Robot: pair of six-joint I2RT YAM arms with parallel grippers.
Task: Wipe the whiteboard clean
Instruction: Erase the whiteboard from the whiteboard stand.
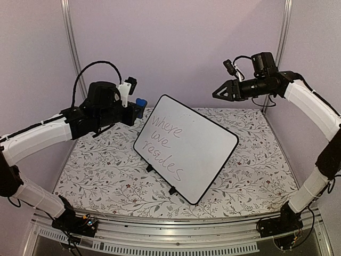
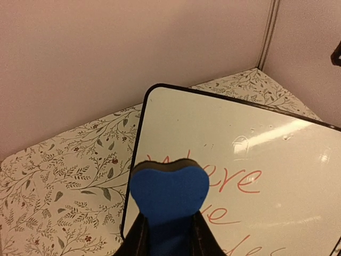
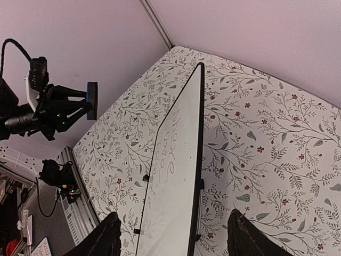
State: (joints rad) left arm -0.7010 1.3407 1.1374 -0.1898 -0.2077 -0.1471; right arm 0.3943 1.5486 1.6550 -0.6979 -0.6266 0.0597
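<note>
One whiteboard point(image 1: 186, 154); left gripper point(image 1: 137, 106), 10 o'clock, pinching blue eraser point(image 1: 141, 102); right gripper point(image 1: 217, 95), 2 o'clock, jaws spread.

Lower right of the whiteboard point(image 2: 277, 154), beyond left wrist view's edge

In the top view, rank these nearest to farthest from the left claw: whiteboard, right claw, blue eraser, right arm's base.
1. blue eraser: pinched in the left claw itself.
2. whiteboard: just to its right.
3. right claw: across the board, raised, far right.
4. right arm's base: near edge, right side.
</note>
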